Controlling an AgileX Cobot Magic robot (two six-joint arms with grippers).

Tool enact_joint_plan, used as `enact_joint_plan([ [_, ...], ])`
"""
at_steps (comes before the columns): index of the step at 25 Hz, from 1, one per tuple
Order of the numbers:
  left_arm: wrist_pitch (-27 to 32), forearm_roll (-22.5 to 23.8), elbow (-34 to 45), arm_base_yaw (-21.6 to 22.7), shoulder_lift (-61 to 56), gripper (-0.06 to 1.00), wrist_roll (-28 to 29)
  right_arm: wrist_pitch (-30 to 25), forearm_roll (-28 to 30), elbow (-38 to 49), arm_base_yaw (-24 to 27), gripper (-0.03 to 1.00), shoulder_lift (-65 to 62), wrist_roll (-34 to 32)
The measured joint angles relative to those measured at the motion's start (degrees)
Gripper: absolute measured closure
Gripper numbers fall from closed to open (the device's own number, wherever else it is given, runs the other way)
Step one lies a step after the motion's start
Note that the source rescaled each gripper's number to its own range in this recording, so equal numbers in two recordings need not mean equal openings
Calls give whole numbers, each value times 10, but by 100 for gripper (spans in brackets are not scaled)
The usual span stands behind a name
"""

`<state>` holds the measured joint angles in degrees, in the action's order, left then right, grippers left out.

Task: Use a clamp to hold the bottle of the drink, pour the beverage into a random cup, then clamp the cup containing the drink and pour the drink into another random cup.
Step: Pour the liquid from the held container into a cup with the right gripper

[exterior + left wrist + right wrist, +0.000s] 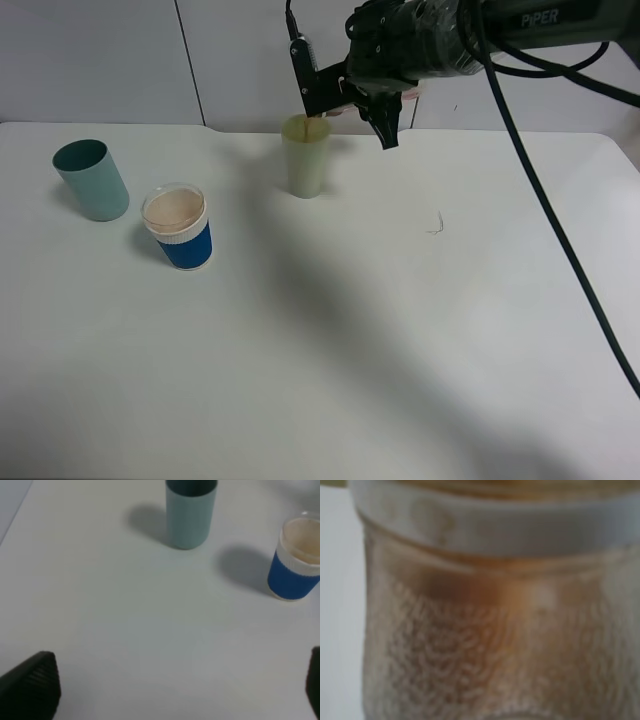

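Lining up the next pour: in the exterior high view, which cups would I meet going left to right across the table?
teal cup → blue-sleeved cup → pale yellow cup

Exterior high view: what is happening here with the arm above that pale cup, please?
The right gripper holds the drink bottle tipped over the pale cup at the back of the table, and a thin brown stream seems to fall into it. The teal cup and the blue-sleeved cup stand apart to the left, untouched. The left gripper hangs open above the table, holding nothing.
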<state>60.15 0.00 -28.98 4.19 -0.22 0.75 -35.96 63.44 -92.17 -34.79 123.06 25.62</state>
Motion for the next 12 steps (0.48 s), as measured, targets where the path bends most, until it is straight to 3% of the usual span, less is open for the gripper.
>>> enact_joint_plan([
  [12,0,0,0,0,0,-6,0,-11,10,0,0,97,0,0],
])
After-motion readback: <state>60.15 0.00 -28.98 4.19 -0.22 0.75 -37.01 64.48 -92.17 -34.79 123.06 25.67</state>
